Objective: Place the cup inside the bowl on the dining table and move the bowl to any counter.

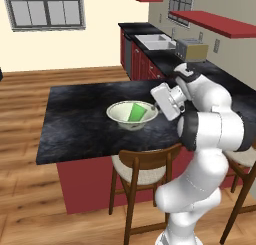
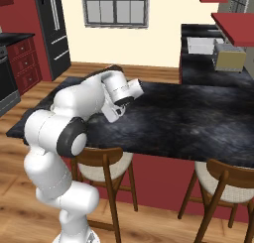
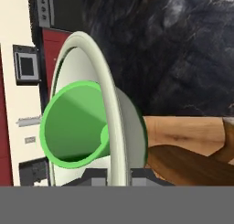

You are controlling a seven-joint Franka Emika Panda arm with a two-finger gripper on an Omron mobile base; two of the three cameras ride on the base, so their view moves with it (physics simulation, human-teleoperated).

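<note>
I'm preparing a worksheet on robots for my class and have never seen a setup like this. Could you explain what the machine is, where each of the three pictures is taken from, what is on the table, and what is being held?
The machine is a white jointed robot arm on a base that can drive, in a computer-rendered kitchen. Two pictures come from cameras on the base, behind the arm on its left and right, looking forward over it. The third comes from a camera on the hand, looking along its fingers, so it appears tilted.

Above the dark stone dining table the arm holds a wide cream bowl, and a small green cup lies inside it. Wooden chairs stand at the table's near side.

In the hand view the bowl's rim runs between the two dark fingers, which are closed on it. So the arm is gripping the bowl by its rim, cup inside.
</note>
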